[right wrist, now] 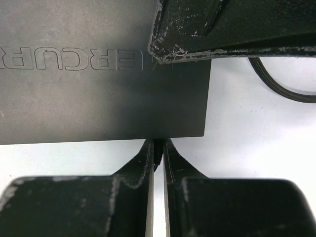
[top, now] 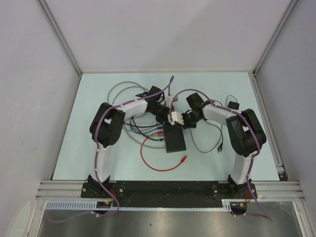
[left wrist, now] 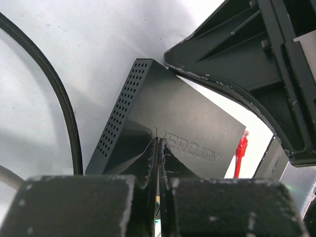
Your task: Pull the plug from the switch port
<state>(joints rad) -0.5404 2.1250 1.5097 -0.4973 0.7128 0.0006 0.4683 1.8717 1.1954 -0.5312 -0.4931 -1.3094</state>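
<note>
I have the switch (top: 176, 140) lying flat on the surface (top: 123, 167), midway between my two arms and just on the near side of both wrists. It is a flat, matte-black box. Its top carries outline lettering that reads MERCURY, and one long side wall is pierced with rows of small round vent holes.

My left fingers (left wrist: 147, 165) are pressed fully together with nothing between them. Their tips sit over the top face, right at the lettering.

My right fingers (right wrist: 142, 165) are all but closed, showing only a thin slit, with their tips at the switch's edge near a corner. Something small and dark sits in that slit, and I cannot tell what it is.

A red plug (left wrist: 241, 148) shows just past the switch. A black cable (left wrist: 64, 108) curves along the surface by its vented side.
</note>
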